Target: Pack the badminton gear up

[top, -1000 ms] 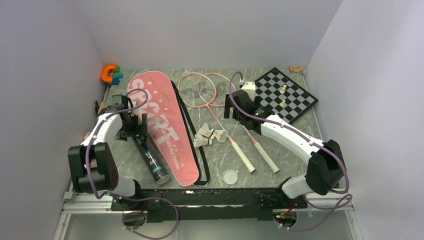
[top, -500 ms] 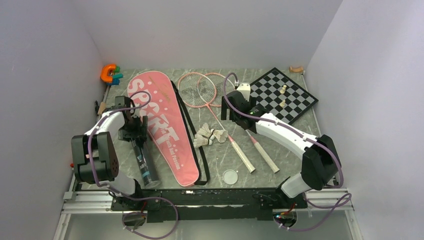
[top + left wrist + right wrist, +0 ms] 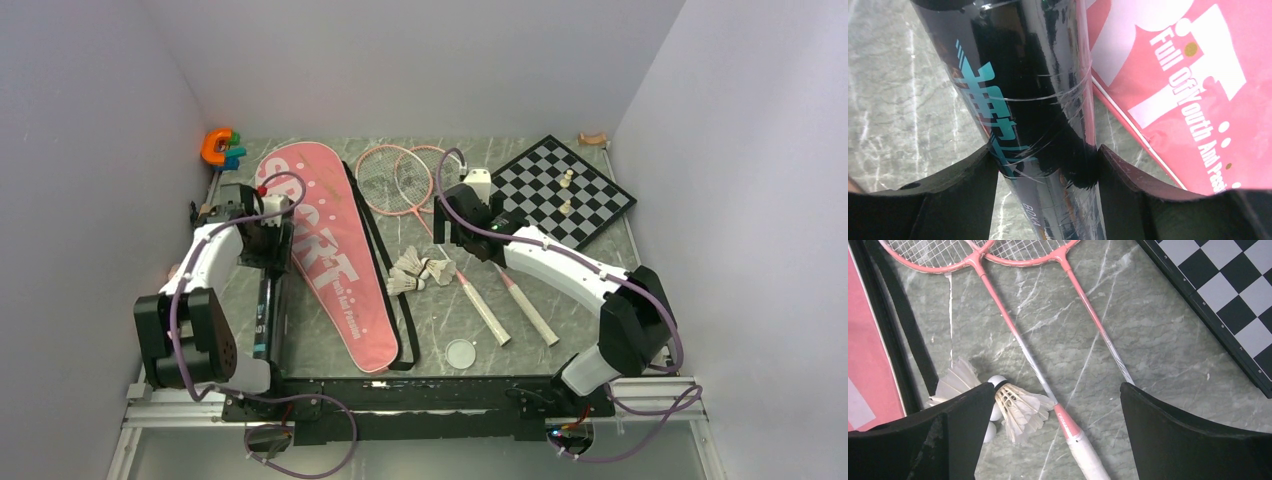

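1. The long dark tube (image 3: 264, 320) is held tilted at the table's 9 o'clock side. It runs 12-to-6 just beside the bag's left edge.
2. It is a glossy black cylinder with teal print. It is probably light, stiff and thin-walled, so it could slip or roll. A hold across the body near one end suits it, with modest pressure.
3. The left gripper (image 3: 1046, 152) is clamped across the tube near its 12 o'clock end. One black finger presses each flank in the wrist view.
4. At 3 o'clock from the tube lies the pink "SPORT" bag (image 3: 320, 240). It is flat, soft fabric of racket outline with a black strap (image 3: 385, 260) along its right side. It looks limp, so it is best taken by an edge or the strap.
5. Further toward 3 o'clock are the white feather shuttlecocks (image 3: 1023, 407), clustered and touching a racket shaft. They are very light and crushable, and the cork base is the safer hold.
6. The two pink-framed rackets (image 3: 400, 178) have their heads at 12 o'clock and white handles toward 5 o'clock. The shafts are thin and springy, so the handle gives the better grip.
7. The right gripper (image 3: 1055, 390) hovers above the shafts with its jaws spread wide, holding nothing.
8. A small clear disc (image 3: 461, 352) lies at 6 o'clock and a chessboard (image 3: 570, 190) at 2 o'clock.
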### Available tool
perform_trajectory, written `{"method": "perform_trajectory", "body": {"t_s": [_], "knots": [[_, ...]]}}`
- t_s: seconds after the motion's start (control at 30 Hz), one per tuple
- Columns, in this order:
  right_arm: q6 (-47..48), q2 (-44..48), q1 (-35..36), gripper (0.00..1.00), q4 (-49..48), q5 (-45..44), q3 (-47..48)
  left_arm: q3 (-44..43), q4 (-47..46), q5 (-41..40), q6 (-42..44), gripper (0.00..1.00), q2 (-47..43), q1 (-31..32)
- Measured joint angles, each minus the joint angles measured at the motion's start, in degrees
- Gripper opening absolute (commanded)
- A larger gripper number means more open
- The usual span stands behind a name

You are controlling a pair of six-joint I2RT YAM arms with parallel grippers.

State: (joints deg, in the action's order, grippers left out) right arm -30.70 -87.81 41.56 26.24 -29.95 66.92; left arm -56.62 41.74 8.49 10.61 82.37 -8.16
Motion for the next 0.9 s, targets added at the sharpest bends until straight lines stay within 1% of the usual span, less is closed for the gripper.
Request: {"method": "perform_trajectory", "body": {"t_s": [0.03,0.07,0.2,0.27,0.37,0.5,0.6,0.67,0.77,0.87,0.9], "knots": [[0.0,0.0,0.09,1.0,0.15,0.0,0.17,-0.37,0.42,0.26,0.74,0.37,-0.61,0.0],[-0.02,0.0,0.17,1.0,0.33,-0.02,0.31,-0.79,0.96,0.68,1.38,0.37,-1.46,0.0],[-0.52,0.02,0.28,1.0,0.79,-0.33,0.55,-2.89,3.15,2.36,6.01,0.4,-5.88,1.22],[-0.92,0.07,0.28,1.0,1.16,-0.9,0.55,-4.42,4.28,1.86,8.48,0.43,-6.8,4.11],[-1.84,0.48,0.28,1.0,1.86,-1.66,0.5,-5.27,4.15,0.92,11.17,0.43,-6.82,11.08],[-3.23,3.45,0.28,1.0,2.43,-2.82,-1.14,-2.95,2.69,-1.16,13.14,0.44,-6.91,20.52],[-4.46,6.69,0.28,1.0,3.02,-3.26,-3.02,-0.33,1.11,-2.86,14.62,0.44,-6.51,25.51],[-5.33,8.48,0.26,1.0,3.5,-3.3,-4.2,1.38,-0.04,-4.2,15.8,0.44,-5.88,27.58],[-6.38,9.73,0.28,1.0,3.96,-3.26,-5.53,4.9,-2.64,-6.58,17.9,0.46,-4.66,29.07],[-7.3,9.94,0.26,1.0,4.22,-3.23,-6.71,8.63,-4.79,-9.03,19.91,0.5,-4.31,29.83],[-7.56,9.94,0.26,1.0,4.24,-3.19,-7.02,9.79,-5.62,-10.05,20.63,0.53,-4.33,30.16]]}}
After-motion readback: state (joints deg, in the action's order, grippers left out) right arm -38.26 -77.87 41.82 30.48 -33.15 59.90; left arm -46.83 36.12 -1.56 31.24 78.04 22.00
